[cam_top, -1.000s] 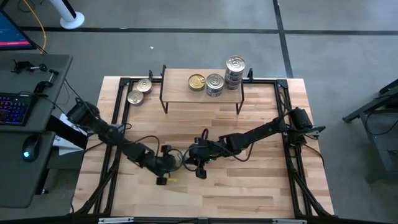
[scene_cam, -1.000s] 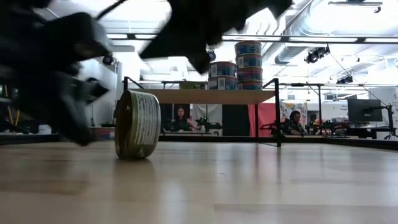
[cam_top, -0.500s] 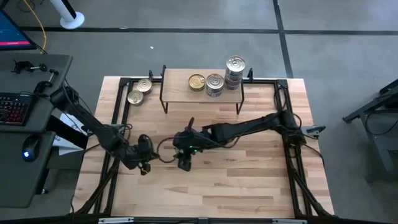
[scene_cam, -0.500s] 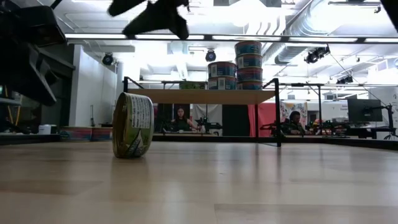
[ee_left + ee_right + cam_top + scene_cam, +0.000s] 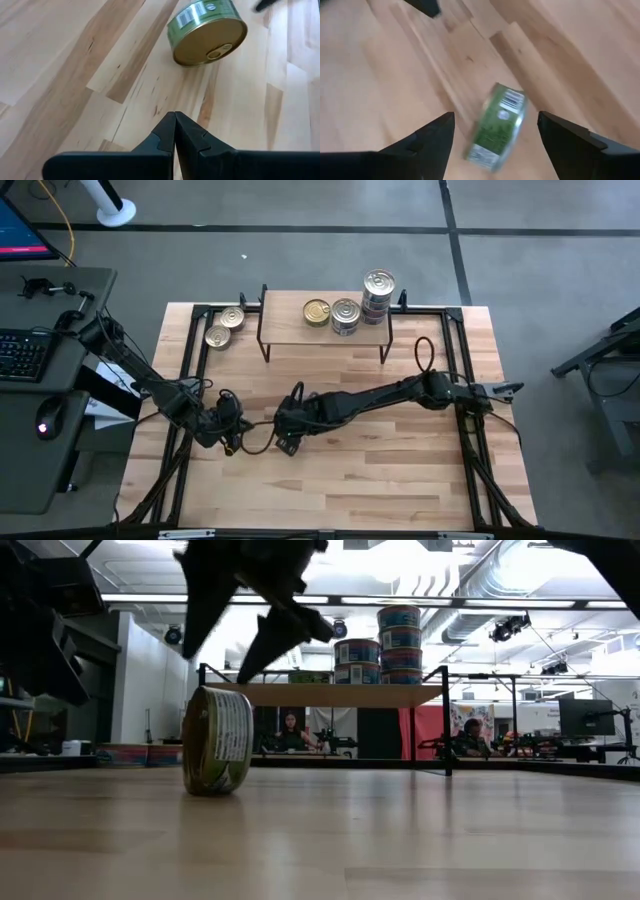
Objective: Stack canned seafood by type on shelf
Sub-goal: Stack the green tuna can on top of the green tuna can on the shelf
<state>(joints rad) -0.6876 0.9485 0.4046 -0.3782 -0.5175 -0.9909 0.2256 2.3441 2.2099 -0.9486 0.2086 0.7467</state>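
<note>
The right gripper [image 5: 495,127] is being held with its two dark fingers spread wide apart above a green-labelled round metal tin [image 5: 497,127], which is standing on its edge on the light plank tabletop [image 5: 400,460] and is being touched by neither finger. In the low view the tin [image 5: 216,740] is seen upright on its rim, with the spread fingers poised over it. The left gripper [image 5: 175,131] is being kept pressed together and empty, just to the left of the tin, whose gold lid [image 5: 212,42] is being shown by the left wrist view. In the high view the tin is being hidden by the arms, while the small light-wood shelf on black wire legs [image 5: 290,330] is seen at the far edge, with silver-lidded and gold-lidded tins [image 5: 345,313] stacked on it.
</note>
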